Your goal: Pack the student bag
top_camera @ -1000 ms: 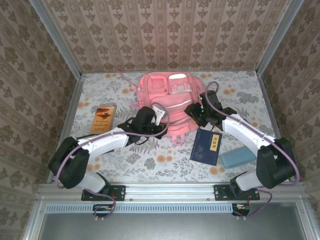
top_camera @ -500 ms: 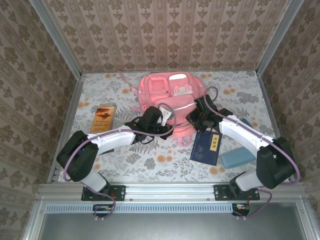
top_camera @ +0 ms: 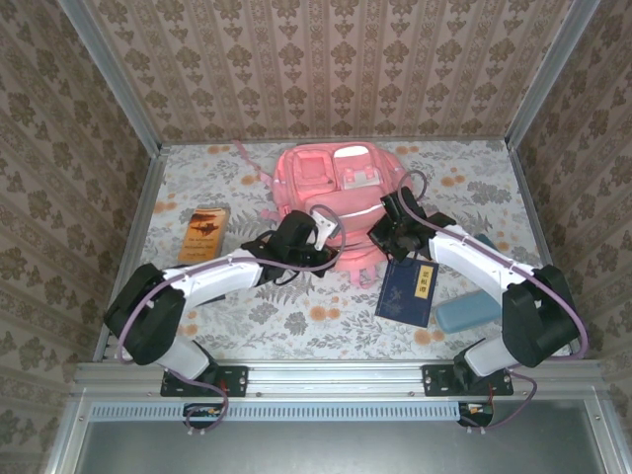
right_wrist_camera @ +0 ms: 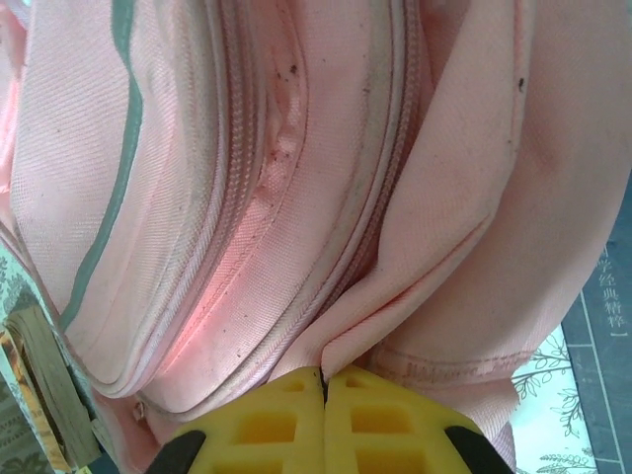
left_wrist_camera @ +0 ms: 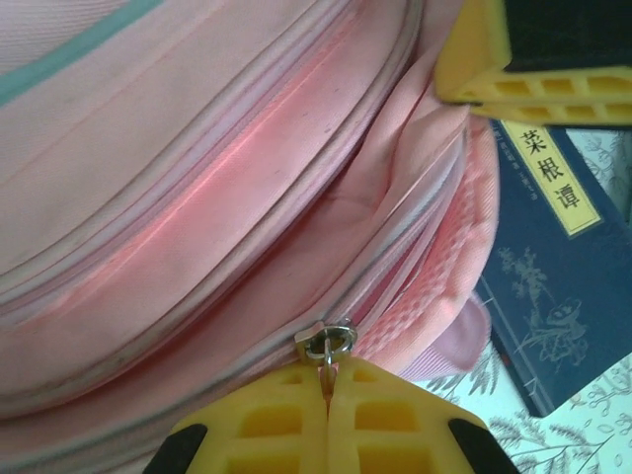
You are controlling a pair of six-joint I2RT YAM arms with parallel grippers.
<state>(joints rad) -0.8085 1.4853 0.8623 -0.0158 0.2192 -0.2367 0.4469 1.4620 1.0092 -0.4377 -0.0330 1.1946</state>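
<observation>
The student bag (top_camera: 331,193), a large pink backpack, lies flat in the middle of the table with its near end toward my arms. My left gripper (top_camera: 318,237) is at the bag's near left edge. In the left wrist view it (left_wrist_camera: 329,373) is shut on the metal zipper pull (left_wrist_camera: 330,344) of the bag (left_wrist_camera: 197,197). My right gripper (top_camera: 387,233) is at the bag's near right edge. In the right wrist view it (right_wrist_camera: 324,375) is shut on a fold of the bag's pink fabric (right_wrist_camera: 415,247) beside the zipper seam.
A dark blue book (top_camera: 408,289) lies just in front of the bag's right corner, also seen as the book (left_wrist_camera: 558,276) in the left wrist view. A teal pencil case (top_camera: 469,313) lies to its right. An orange book (top_camera: 204,234) lies at the left. Walls enclose the table.
My right gripper has closed onto the bag's fabric after moving in toward the near right edge. The left gripper stayed shut on the zipper pull and shifted slightly.
</observation>
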